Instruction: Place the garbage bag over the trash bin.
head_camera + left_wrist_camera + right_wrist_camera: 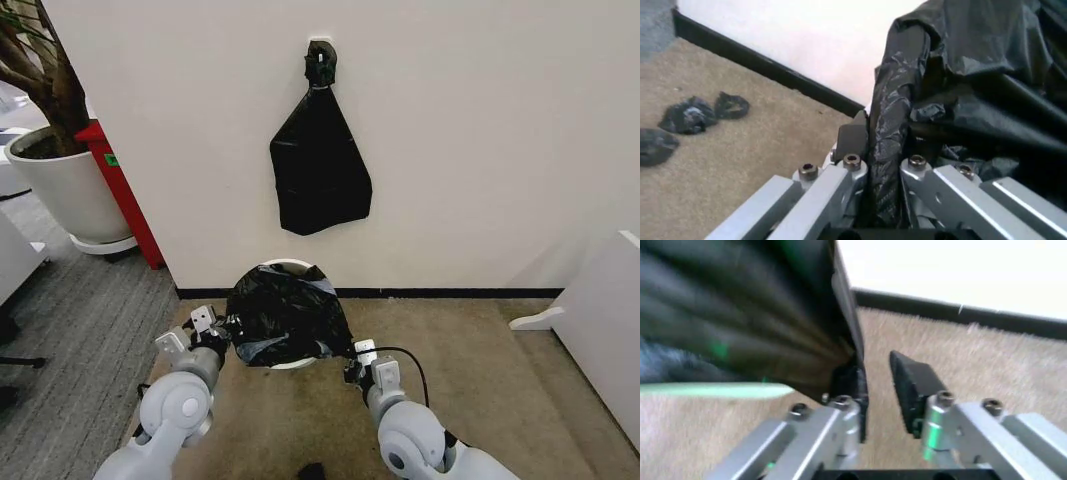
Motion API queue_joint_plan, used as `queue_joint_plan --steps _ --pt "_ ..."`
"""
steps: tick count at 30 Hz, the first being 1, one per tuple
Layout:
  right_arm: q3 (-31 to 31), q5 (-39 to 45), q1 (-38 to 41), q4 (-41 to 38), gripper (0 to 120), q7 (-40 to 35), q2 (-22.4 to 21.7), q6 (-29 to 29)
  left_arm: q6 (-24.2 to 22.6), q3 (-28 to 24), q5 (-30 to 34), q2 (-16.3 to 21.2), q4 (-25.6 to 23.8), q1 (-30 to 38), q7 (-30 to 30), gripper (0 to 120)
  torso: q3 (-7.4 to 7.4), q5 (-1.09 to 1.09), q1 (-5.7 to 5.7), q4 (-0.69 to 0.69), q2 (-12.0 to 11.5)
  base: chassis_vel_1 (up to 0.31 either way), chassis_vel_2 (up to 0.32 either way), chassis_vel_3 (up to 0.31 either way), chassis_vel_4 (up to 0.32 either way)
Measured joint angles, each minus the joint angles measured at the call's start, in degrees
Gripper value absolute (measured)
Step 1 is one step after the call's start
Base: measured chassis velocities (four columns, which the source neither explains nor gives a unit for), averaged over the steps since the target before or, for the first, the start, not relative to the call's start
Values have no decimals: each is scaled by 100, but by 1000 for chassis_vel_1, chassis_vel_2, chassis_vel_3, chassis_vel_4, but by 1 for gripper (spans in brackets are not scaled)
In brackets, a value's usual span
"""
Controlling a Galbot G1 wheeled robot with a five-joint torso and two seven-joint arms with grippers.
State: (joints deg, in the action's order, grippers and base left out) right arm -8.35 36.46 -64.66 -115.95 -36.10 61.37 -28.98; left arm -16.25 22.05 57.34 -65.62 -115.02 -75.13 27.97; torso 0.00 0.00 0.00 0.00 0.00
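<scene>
Left pincer (883, 165) clenches the garbage bag (285, 315); right pincer (883, 385) beside it, released.

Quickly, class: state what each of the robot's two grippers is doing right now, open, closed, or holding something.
Left gripper: closed on the garbage bag, at the left side of the trash bin.
Right gripper: open, beside the bag's right edge.

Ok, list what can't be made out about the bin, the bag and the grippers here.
1. Trash bin wall and base: head view, covered by the garbage bag.
2. Left gripper far fingertip: left wrist view, behind the bag film it clamps.
3. Whether the bag touches the open right gripper: right wrist view, a finger hides the contact.
4. Dark object: head view, cut by the bottom edge.
</scene>
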Motion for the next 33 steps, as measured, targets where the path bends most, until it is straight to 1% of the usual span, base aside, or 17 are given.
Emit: queue_joint_plan --steps 3,4,5,6,9,10,13,14,16,18,20,21,22,24,28,31,33 --pt "215 89 101 -228 28 -24 -12 -99 65 -46 -188 -47 74 -31 9 3 0 0 0 1 0 0 0 0 0" --pt "215 89 101 -228 28 -24 -12 -99 65 -46 -188 -47 74 -31 9 3 0 0 0 1 0 0 0 0 0" --pt "292 165 126 -334 34 -44 -17 -156 96 -70 -266 -78 101 -42 15 3 0 0 0 1 0 0 0 0 0" --pt "324 200 133 -388 35 -55 -19 -185 123 -83 -311 -90 118 -44 18 3 0 0 0 1 0 0 0 0 0" --pt "467 333 118 -686 50 -127 -7 -300 343 -183 -641 -169 242 -44 97 3 0 0 0 1 0 0 0 0 0" --pt "467 333 118 -686 50 -127 -7 -300 343 -183 -641 -169 242 -44 97 3 0 0 0 1 0 0 0 0 0" --pt "522 368 78 -837 60 -153 24 -335 418 -235 -808 -217 297 -43 129 3 0 0 0 0 0 0 0 0 0" --pt "547 385 71 -890 67 -156 44 -344 461 -257 -889 -236 328 -43 131 3 0 0 0 0 0 0 0 0 0" --pt "597 464 78 -930 75 -163 66 -352 507 -274 -961 -263 361 -35 136 3 0 0 0 0 0 0 0 0 0" --pt "611 582 91 -950 78 -203 76 -352 527 -280 -986 -273 368 -31 142 3 0 0 0 0 0 0 0 0 0" --pt "619 1097 152 -1030 86 -458 111 -399 610 -306 -1102 -303 393 -23 147 3 0 0 0 0 0 0 0 0 0" --pt "617 1704 238 -1095 91 -815 173 -491 738 -340 -1282 -335 435 -19 147 3 0 -1 0 0 0 0 0 0 0" --pt "591 2019 310 -1098 96 -1074 228 -517 855 -367 -1449 -361 479 -18 146 3 0 -1 0 0 0 0 0 0 0" --pt "551 2269 381 -1087 98 -1325 288 -523 927 -385 -1541 -377 505 -18 146 3 0 -1 0 -1 0 0 0 0 0" --pt "363 3287 865 -717 100 -2550 706 -420 1344 -516 -1967 -494 609 -20 143 3 0 -1 0 0 0 0 0 0 0" --pt "313 3414 1008 -579 100 -2774 824 -373 1463 -560 -2077 -527 627 -14 139 3 0 -1 0 1 0 0 0 0 0" --pt "225 3562 1238 -301 100 -3069 1070 -335 1649 -647 -2210 -587 635 8 121 3 0 -1 0 1 0 0 0 0 0"
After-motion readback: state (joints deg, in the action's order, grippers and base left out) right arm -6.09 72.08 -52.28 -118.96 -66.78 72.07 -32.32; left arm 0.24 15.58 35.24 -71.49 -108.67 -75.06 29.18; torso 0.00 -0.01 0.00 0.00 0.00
